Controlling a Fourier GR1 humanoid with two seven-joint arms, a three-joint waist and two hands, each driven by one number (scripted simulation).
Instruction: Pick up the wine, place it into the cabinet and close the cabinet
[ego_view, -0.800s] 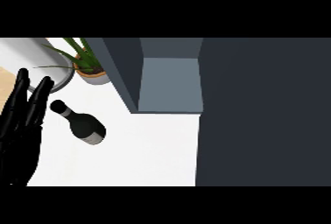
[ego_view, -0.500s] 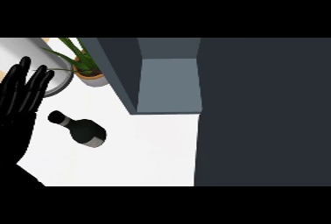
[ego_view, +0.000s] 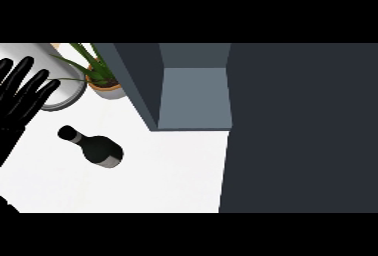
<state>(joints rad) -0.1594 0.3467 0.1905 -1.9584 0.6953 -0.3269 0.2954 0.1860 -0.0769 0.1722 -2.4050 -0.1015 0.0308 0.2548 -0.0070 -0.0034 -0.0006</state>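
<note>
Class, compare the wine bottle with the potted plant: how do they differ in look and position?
The wine bottle is black with a pale band; the potted plant has green leaves in a tan pot. The bottle sits in the open on the counter; the plant sits farther back, beside the cabinet. Both rest on the counter.

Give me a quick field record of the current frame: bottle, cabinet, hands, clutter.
wine bottle: on the white counter, neck towards upper left, not held
cabinet: open, interior showing, nothing visible inside
left robot hand: open, fingers straight, at the view's left edge, apart from the bottle
right robot hand: not in view
potted plant: left of the cabinet
white cylindrical object: upper left, partly behind the left hand
task state: bottle not yet grasped
</note>
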